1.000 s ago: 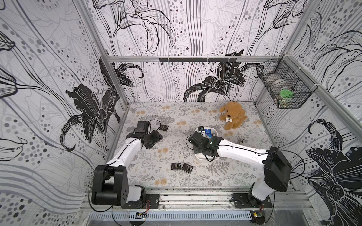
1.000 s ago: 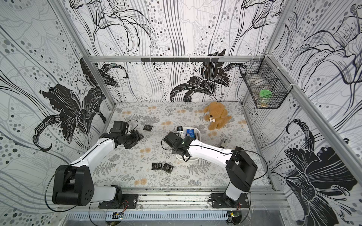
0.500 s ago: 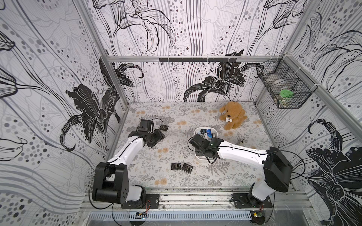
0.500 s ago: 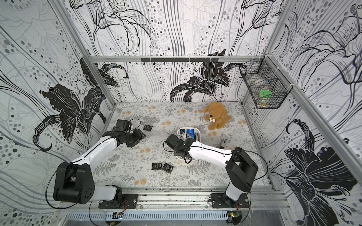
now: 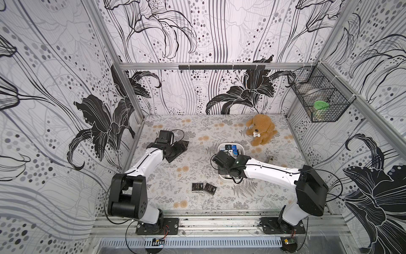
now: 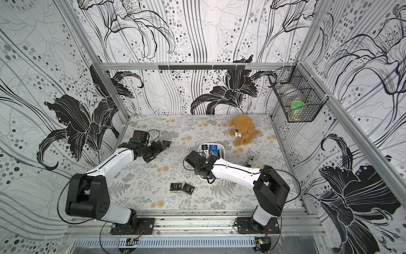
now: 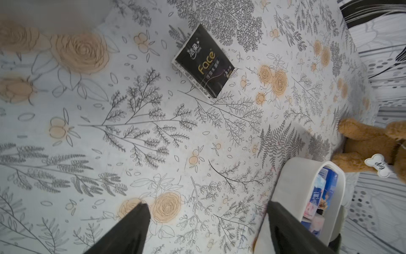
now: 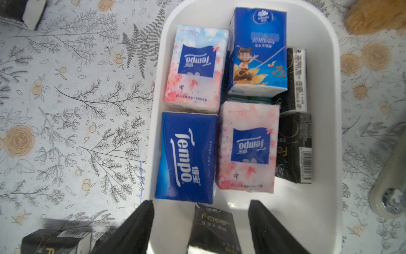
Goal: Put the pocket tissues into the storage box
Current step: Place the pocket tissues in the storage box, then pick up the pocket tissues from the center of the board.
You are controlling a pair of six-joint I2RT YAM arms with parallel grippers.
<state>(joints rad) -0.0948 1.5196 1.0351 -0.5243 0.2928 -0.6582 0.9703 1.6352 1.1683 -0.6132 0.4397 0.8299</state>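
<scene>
Right hand (image 8: pixel 201 204): over the near end of the box (image 8: pixel 323 198); fingers spread wide, gripping nothing.
Dropped packet (image 8: pixel 213 228): black, lying on the box floor between the right fingers; a gap shows on each side of it.
Change, right: the fingers have parted within the last second while the arm barely shifted; judged a release just completed.
Left hand (image 7: pixel 207 203): fingers wide apart, empty; low over the bench (image 5: pixel 197 162).
Far packet (image 7: pixel 203 62): black, flat on the bench just ahead of the left hand; not yet touched.
Change, left: the arm has advanced toward the far packet and the hand has opened on the way; judged a pre-grasp approach.
Stored packets (image 8: pixel 186 158): blue, pink-white and black, packed side by side in the box, some overlapping; bare floor remains at the near end only.
Box position: mid-bench, near the toy dog (image 5: pixel 261 129).
Outstanding: the far packet and the front pair (image 5: pixel 197 187) (both black), all on the bench, well apart from the box.
Meaning: one more packet is in; three remain in sight; the task is judged well past half.
Next, judged: right arm lifts clear and turns to the front pair; left hand closes on the far packet; space in the box is tight, so stacking may be needed.
</scene>
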